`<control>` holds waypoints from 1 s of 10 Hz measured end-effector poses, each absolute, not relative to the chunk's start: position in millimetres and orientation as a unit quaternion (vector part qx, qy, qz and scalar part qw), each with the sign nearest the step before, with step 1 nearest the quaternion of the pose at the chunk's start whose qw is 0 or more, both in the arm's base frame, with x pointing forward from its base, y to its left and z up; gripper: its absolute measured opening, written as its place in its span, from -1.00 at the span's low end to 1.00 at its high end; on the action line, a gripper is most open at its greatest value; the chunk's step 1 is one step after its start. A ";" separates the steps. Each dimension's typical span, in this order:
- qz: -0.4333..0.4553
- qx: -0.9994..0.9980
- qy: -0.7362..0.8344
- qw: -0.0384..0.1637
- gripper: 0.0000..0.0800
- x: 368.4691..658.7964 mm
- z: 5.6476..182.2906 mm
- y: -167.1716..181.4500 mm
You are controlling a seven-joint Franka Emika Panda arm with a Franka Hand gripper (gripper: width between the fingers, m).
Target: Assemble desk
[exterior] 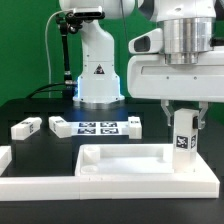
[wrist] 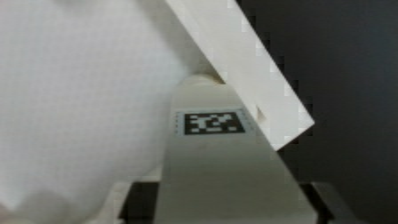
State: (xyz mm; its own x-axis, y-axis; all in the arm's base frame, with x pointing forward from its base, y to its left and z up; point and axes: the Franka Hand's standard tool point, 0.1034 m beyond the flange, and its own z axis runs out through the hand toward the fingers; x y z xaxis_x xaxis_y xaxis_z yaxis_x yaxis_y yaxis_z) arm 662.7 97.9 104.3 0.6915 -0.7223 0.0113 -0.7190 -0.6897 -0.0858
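My gripper (exterior: 185,113) straddles one upright leg (exterior: 183,140), a finger on either side, but I cannot tell whether the pads press it or sit just beside it (the wrist view shows little but its tagged face). The leg stands at the end of the desk top (exterior: 110,157) toward the exterior view's right; the top lies along the edge of the table (exterior: 20,110) nearest the exterior camera. I judge tilt the risk: if one pad meets the leg first, it could tip or skid, then jam instead of seating
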 end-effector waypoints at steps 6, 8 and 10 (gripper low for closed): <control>0.025 -0.652 0.748 0.118 -0.27 661.7 103.0 95.2; 0.030 -0.606 0.786 0.120 -0.27 662.2 102.9 97.5; 0.035 -0.571 0.811 0.120 -0.27 662.6 102.5 93.9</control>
